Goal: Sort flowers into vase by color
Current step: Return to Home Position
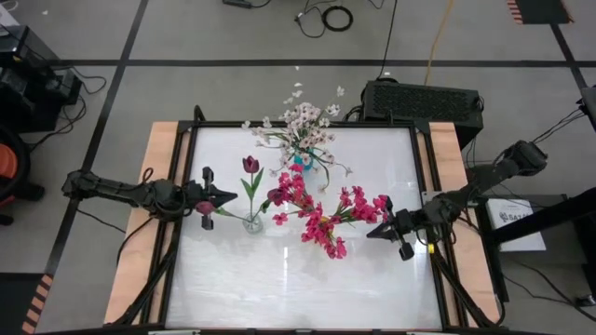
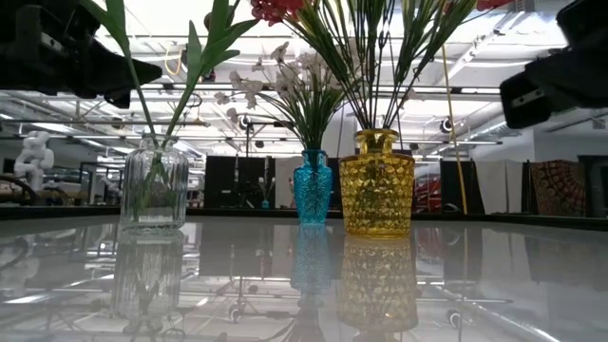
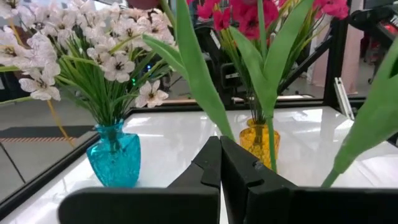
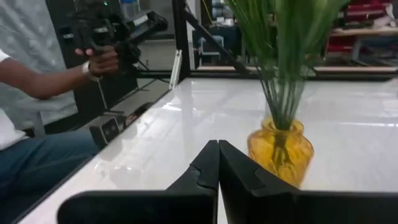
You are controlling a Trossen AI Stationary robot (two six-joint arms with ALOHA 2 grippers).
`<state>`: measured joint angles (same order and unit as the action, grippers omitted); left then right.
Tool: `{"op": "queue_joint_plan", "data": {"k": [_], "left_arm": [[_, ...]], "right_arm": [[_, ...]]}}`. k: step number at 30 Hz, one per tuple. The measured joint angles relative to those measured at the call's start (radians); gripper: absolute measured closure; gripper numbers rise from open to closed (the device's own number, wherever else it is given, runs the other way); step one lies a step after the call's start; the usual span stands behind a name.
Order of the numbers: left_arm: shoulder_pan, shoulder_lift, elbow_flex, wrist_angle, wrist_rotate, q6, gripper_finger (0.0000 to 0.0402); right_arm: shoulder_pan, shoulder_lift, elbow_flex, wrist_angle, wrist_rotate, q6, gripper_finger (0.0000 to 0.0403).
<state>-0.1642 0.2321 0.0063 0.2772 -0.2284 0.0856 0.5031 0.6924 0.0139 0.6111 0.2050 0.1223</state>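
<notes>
Where sight falls short: in the low view every flower head but the white ones runs off the top, and only dark ends of the two arms show at the upper corners. From above, the yellow vase is buried under its own blooms.
Left pincer (image 1: 226, 196): fingers pressed together with nothing between them, hanging over the tabletop's left part, just beside the clear vase.
Right pincer (image 1: 377, 231): likewise closed and empty, over the tabletop's right part, near the magenta blooms.
Clear vase (image 2: 152, 185): ribbed glass, left of centre, holding the dark maroon tulips (image 1: 250, 165) with their broad green leaves. Seen from above, one maroon head lies right by the left pincer.
Blue vase (image 2: 313, 187): toward the far edge, holding the white-pink blossoms (image 1: 303, 119).
Yellow vase (image 2: 376, 182): dimpled glass, just beside the blue one in the low view, holding the magenta blooms (image 1: 321, 221).
Tabletop (image 1: 279, 288): glossy white, mirroring all three vases, with wooden strips (image 1: 158, 186) along both sides.
Room: grey floor (image 1: 233, 84) crossed by black tape lines, loose cables (image 1: 335, 17), and a black box (image 1: 421, 100) behind the far edge. In the right wrist view a seated person (image 4: 37, 81) holds a dark device (image 4: 118, 37).
</notes>
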Motion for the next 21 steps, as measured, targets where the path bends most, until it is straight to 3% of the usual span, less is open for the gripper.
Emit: {"op": "queue_joint_plan", "data": {"k": [13,21], "left_arm": [[0.048,0.000,-0.001,-0.058,0.044,-0.024,0.0401],[0.048,-0.002,-0.001,-0.046,0.066,-0.023,0.0401]], "right_arm": [[-0.288,-0.075,0.000,-0.063,-0.204,-0.038,0.0403],[-0.371,-0.105,0.000,-0.131,-0.223,-0.035,0.0403]]}}
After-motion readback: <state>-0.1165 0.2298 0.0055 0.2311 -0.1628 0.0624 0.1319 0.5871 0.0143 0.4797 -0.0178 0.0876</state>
